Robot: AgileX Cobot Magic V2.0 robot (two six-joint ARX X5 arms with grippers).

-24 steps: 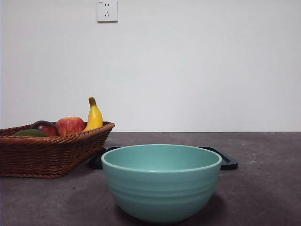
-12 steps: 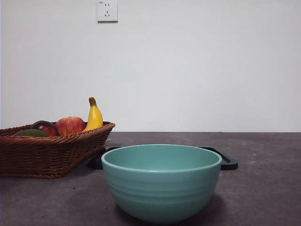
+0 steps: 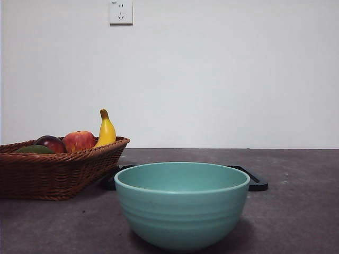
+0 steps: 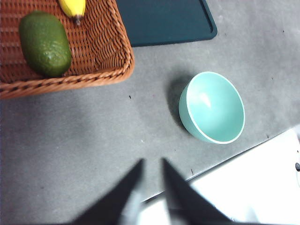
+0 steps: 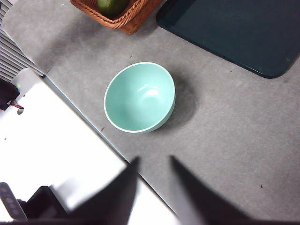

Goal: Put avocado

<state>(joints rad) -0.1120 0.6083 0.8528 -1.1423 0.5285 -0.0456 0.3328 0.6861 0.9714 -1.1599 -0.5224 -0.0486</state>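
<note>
The dull dark-green avocado lies in the wicker basket beside the banana's tip. From the front it shows as a green sliver at the basket's left. In the right wrist view only part of the avocado shows. My left gripper hangs high over the bare table, well away from the basket, jaws slightly apart and holding nothing. My right gripper hovers above the table edge near the teal bowl, open and empty. Neither arm appears in the front view.
The teal bowl stands near the table's front, with a dark flat tray behind it. The basket also holds a red-yellow apple, a dark red fruit and a banana. A white surface borders the table.
</note>
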